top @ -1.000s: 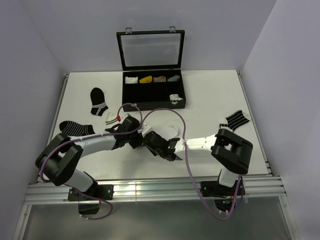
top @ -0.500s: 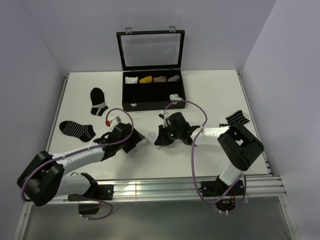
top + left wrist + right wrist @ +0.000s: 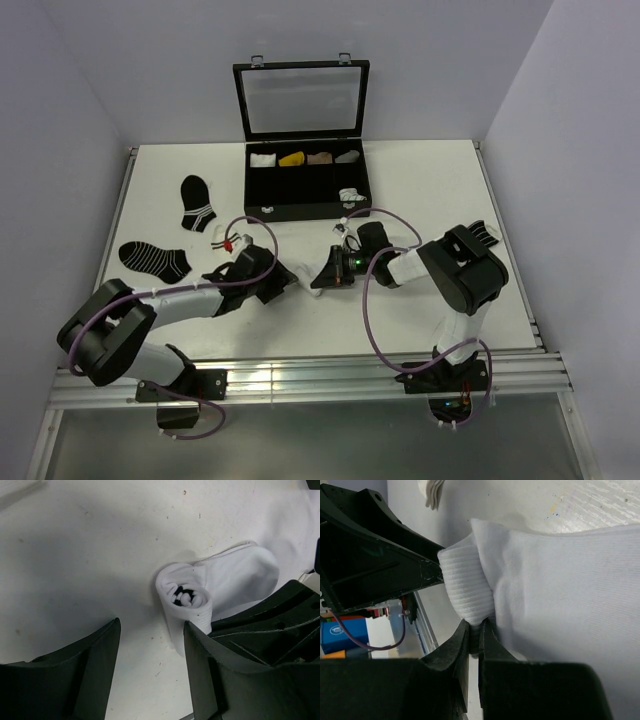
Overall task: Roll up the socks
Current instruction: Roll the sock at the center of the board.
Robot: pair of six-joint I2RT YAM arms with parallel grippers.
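Observation:
A white sock (image 3: 235, 575) lies on the table with one end rolled into a tight tube (image 3: 187, 605); black shows in the tube's core. My left gripper (image 3: 150, 670) stands open over the table, and the roll rests against the inner side of its right finger (image 3: 215, 675), between the jaws. My right gripper (image 3: 476, 632) is shut on the ribbed rolled end (image 3: 467, 590) of the sock (image 3: 560, 590). From above, the sock (image 3: 303, 272) sits between the left gripper (image 3: 277, 283) and the right gripper (image 3: 328, 273).
An open black case (image 3: 258, 200) at the back holds small rolled bundles in its compartments. Black socks with white stripes lie at the left (image 3: 197, 203), the near left (image 3: 153, 257) and the right (image 3: 475, 235). The left gripper's black body (image 3: 370, 565) is close beside the roll.
Both grippers were in about the same places as now. The right gripper has stayed in about the same place with the sock. The left jaws have let go of the roll and opened.

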